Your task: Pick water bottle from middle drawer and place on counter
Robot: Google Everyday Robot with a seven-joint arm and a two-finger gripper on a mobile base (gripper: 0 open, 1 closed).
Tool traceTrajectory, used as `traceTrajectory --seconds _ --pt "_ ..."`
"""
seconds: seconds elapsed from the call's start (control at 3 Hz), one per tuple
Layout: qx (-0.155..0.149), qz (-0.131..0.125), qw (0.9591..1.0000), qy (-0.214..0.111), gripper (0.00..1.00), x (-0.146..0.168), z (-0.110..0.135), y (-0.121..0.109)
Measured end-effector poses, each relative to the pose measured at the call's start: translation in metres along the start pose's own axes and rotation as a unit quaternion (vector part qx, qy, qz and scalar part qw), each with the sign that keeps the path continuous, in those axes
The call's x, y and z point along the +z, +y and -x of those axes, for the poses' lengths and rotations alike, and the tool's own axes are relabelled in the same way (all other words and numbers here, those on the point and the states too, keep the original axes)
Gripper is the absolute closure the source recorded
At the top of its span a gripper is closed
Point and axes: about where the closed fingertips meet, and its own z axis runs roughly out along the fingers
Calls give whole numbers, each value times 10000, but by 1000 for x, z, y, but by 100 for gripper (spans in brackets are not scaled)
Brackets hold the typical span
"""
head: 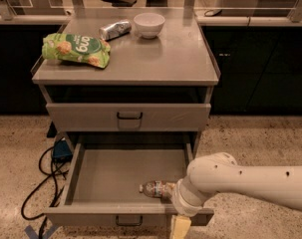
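Where the white arm [250, 178] reaches in from the right and ends at its rounded wrist, the gripper [180, 228] sits low at the bottom edge of view. Only a pale yellowish piece of it shows, in front of the open drawer's front panel and right of the pull handle.

Jaws: whether wide or narrow cannot be told; most of them apparently lie below the frame.

Water bottle [158, 188]: clear, ribbed, with a pale label band. It lies on its side on the drawer floor, near the front right corner. Its right end is hidden behind the wrist, and contact with the gripper cannot be made out.

Middle drawer [100, 176]: shallow grey tray, pulled fully out. It has a narrow front panel with a small black handle [129, 222].

Closed drawer [90, 117]: directly above, with a taller front and a black handle at its centre. A dark open slot lies between it and the top surface.

Counter [180, 59]: flat grey metal with low rims at the sides.

On the counter:
- Green snack bag [76, 50], lying flat at the left.
- Silvery can [114, 29], on its side behind the bag.
- White bowl [149, 24], upright, just right of the can.

Speckled floor [250, 138]: black cables [46, 178] trail beside the cabinet's left side.
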Motion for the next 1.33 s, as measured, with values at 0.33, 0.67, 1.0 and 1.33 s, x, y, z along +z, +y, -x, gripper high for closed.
traceTrajectory --seconds 0.33,0.67,1.0,1.33 --pt "20 -1 10000 -8 0 0 -1 0" --pt "-140 -129 9996 -214 0 -5 -4 -7" --pt "-123 -484 9951 -848 0 -27 -23 -39" --pt "-373 -927 9909 -898 0 -53 -31 -73"
